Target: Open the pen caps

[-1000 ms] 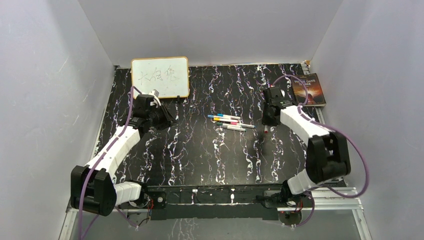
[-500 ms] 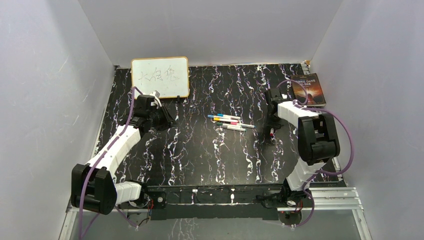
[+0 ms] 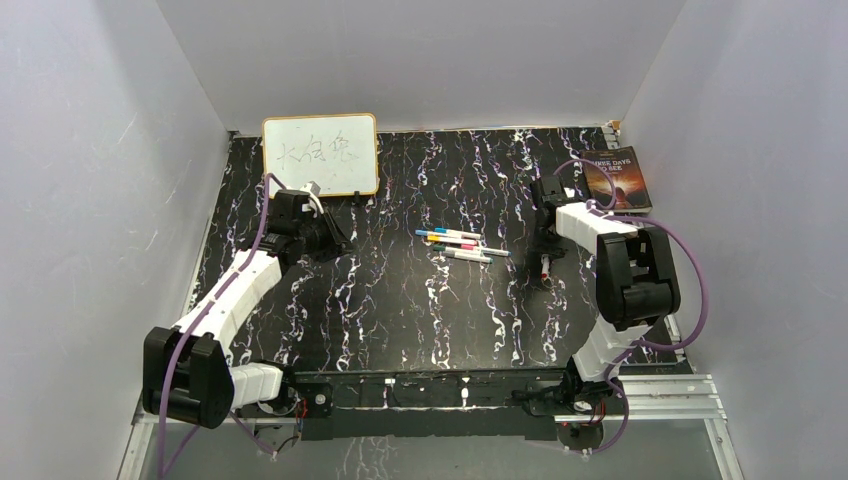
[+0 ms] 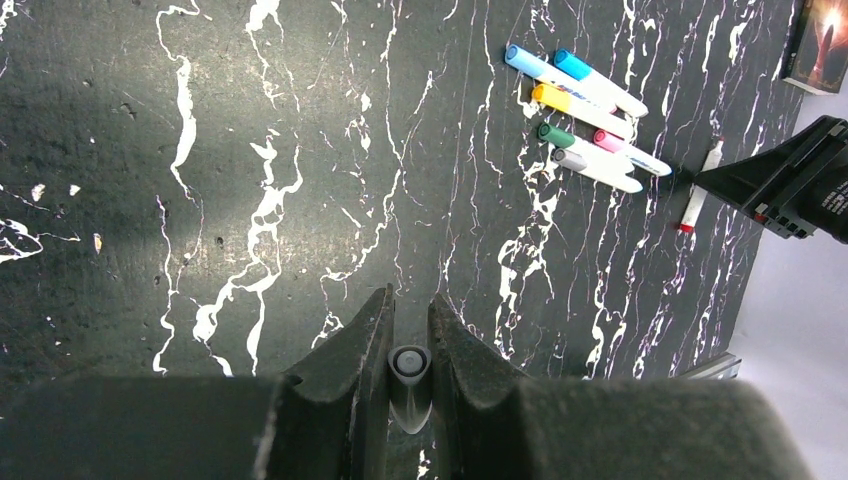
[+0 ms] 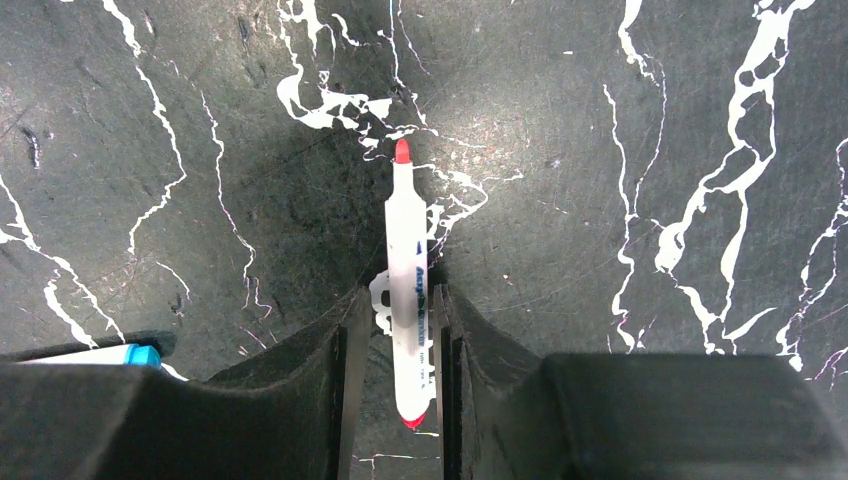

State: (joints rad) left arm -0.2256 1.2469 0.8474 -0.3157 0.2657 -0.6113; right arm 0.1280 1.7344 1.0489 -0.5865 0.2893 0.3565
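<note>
- The step in hand looks like setting down the uncapped red pen [image 5: 405, 250]. To do it well, the right gripper [image 5: 397, 293] should spread its jaws evenly and lift straight up, so neither finger drags the barrel sideways or rolls it towards the other pens.
- The right gripper's jaws stand only a little apart, one on each side of the white barrel. There is a thin gap on one side, and the other finger is at or just off the barrel. It looks like a loose straddle rather than a grip.
- The red pen lies flat on the marbled black table [image 5: 620, 200] with its bare red nib pointing away from the wrist.
- The left gripper [image 4: 410, 295] is clamped on a short cylinder seen end-on, which I judge to be the pen cap [image 4: 409, 365]. Its colour cannot be made out.
- The left gripper hangs over bare table, well apart from everything else.
- The capped pens [image 4: 580, 110] lie bunched side by side near mid-table, between the two arms, with blue, yellow, green and pink caps on.
- A whiteboard [image 3: 320, 155] stands at the far left and a book [image 3: 617, 178] lies at the far right.
</note>
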